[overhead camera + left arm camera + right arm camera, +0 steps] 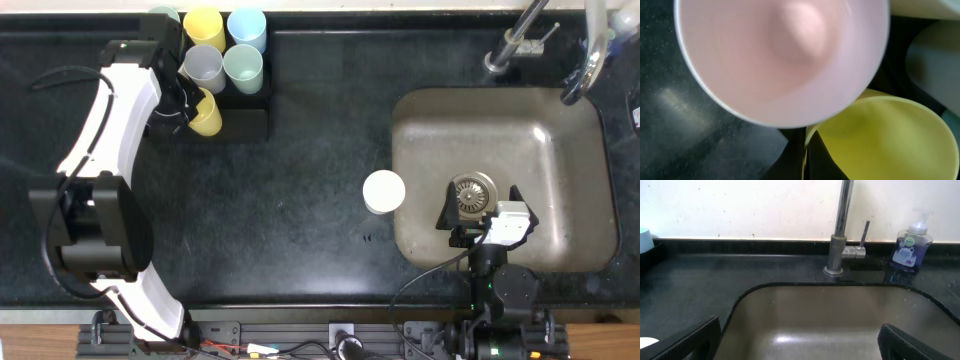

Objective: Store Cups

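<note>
We see a dark speckled worktop (300,200), a steel sink (560,240) near its right edge, a tap (842,225), perhaps a soap bottle (911,247), a pale wall (740,205).

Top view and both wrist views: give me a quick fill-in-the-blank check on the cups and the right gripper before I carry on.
1. The lone cup on the counter beside the sink is ___.
2. In the left wrist view, the second cup next to the pink cup is ___.
3. The right gripper hangs over the sink with its fingers ___.

Missing words: white; yellow; open.
</note>
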